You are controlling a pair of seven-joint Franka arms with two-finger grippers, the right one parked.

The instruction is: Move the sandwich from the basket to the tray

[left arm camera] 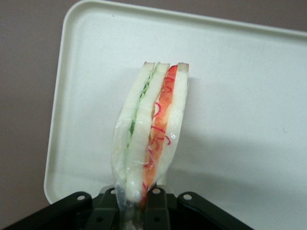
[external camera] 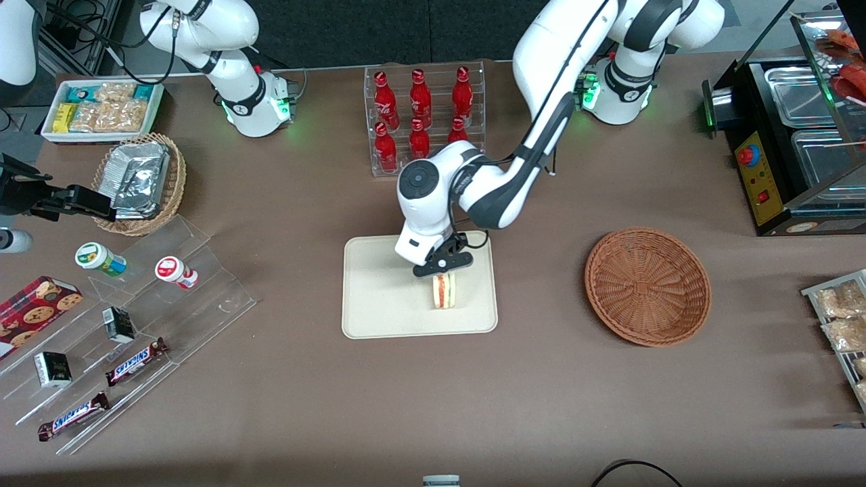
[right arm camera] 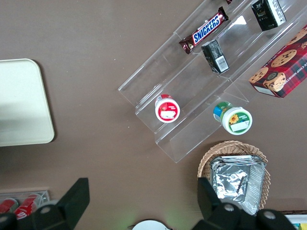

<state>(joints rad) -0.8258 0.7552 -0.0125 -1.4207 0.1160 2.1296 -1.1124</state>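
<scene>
Front view: just right of the frame's centre, the gripper (external camera: 444,265) pinches the sandwich (external camera: 444,291), which stands on edge on the tray (external camera: 379,297). The basket (external camera: 647,285) lies at centre right.

Left wrist view: the fingers (left arm camera: 156,203) clamp the sandwich (left arm camera: 151,129) above the tray (left arm camera: 249,110).

Right wrist view: the tray (right arm camera: 19,103) shows at the left edge.

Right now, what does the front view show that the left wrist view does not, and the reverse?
Only the front view shows the empty basket, the red bottles and the working arm. Only the left wrist view shows the fingers shut on the wrapped sandwich up close. Both show the sandwich, held by the gripper, over the tray.
</scene>
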